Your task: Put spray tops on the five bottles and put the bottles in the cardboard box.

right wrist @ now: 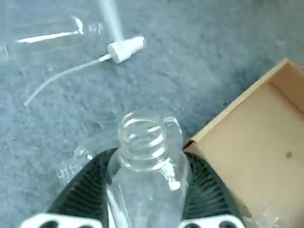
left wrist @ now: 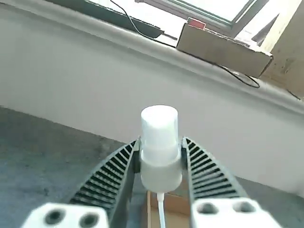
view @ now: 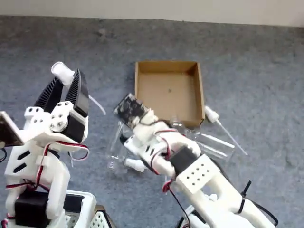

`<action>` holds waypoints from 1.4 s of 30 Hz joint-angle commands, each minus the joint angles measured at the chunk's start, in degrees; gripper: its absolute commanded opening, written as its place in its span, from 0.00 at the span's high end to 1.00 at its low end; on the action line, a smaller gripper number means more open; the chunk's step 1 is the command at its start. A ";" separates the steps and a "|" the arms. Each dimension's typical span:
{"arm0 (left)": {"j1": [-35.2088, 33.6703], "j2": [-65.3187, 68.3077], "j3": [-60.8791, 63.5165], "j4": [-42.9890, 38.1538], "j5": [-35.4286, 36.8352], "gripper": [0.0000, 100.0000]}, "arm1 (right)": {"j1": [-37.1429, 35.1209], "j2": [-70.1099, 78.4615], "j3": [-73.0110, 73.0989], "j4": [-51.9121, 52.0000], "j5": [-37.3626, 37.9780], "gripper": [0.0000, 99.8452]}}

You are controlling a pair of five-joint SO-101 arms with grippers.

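My left hand [left wrist: 160, 148] is clamped on a white spray top [left wrist: 159, 124], held up over the grey counter [view: 256, 57]. My right hand [right wrist: 147, 164] is clamped on a clear bottle [right wrist: 145, 135] with an open neck, just beside a corner of the cardboard box [right wrist: 266, 137]. A second spray top [right wrist: 126, 49] lies on the counter nearby.

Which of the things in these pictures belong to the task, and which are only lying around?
Belong to the task:
spray top in the left gripper
clear bottle in the right gripper
cardboard box
loose spray top and other bottles on the carpet

Only lying around:
cable and brown box on the window sill
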 commanded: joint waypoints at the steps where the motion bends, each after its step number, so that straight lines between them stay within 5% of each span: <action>1: 0.84 -2.68 4.09 -4.57 4.48 1.00 | -0.92 -2.95 1.71 -2.95 -0.44 1.00; 10: 1.01 -9.89 14.02 -7.12 4.66 1.00 | -4.53 -2.95 1.71 -2.95 -0.53 1.00; 22: 1.27 -20.79 10.68 2.64 4.66 1.00 | -1.36 -2.59 2.07 -6.99 -3.25 1.00; 42: 6.11 -20.09 7.52 2.02 4.40 1.00 | -1.54 -2.42 2.15 -6.99 -2.99 1.00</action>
